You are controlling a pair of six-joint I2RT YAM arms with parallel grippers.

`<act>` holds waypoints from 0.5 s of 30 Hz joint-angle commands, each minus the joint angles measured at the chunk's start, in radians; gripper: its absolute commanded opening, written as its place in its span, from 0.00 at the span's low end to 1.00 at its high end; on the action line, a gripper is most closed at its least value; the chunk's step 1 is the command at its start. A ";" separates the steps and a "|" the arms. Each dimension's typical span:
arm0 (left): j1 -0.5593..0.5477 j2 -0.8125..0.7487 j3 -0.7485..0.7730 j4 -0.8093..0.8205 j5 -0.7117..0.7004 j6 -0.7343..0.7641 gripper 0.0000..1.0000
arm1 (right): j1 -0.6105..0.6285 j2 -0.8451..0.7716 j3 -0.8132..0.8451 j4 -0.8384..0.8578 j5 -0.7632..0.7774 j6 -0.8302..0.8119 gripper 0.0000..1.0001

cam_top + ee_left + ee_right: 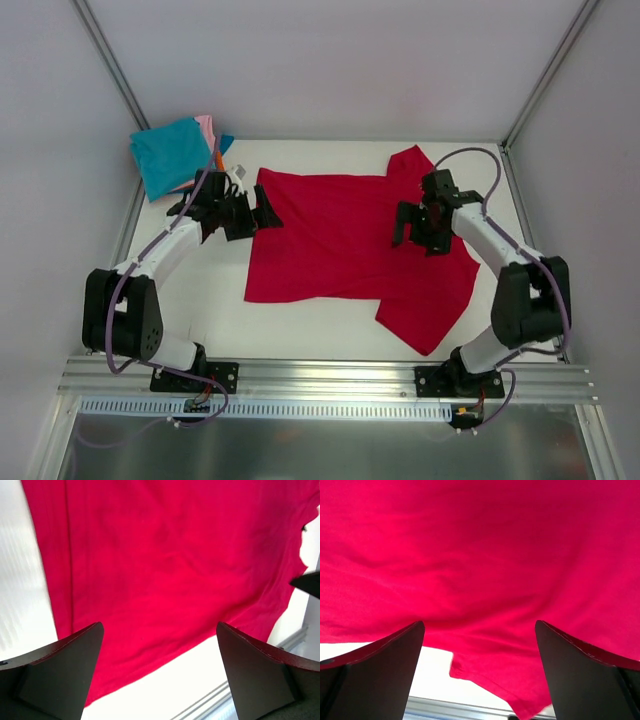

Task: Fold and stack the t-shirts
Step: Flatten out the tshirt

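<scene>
A large bright red t-shirt [350,240] lies spread on the white table, one sleeve pointing to the back right and the other to the front right. It fills the left wrist view [165,565] and the right wrist view [485,555]. My left gripper [268,215] is open and empty at the shirt's left edge. My right gripper [403,225] is open and empty above the shirt's right part. A pile of folded shirts, teal [170,155] on top with pink [205,125], blue and orange edges showing, sits at the back left corner.
The table [300,320] is white, with bare surface in front of the red shirt. Grey walls with metal posts enclose the back and sides. An aluminium rail [330,375] carrying both arm bases runs along the near edge.
</scene>
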 commanded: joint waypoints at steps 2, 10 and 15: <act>-0.001 0.045 -0.023 0.081 0.062 -0.079 0.99 | -0.007 0.176 0.093 0.082 -0.144 0.036 0.99; -0.033 0.142 -0.012 0.181 0.054 -0.180 0.99 | -0.027 0.377 0.227 0.051 -0.184 0.022 1.00; -0.094 0.196 -0.035 0.239 0.040 -0.210 0.99 | -0.053 0.331 0.126 0.105 -0.190 0.026 1.00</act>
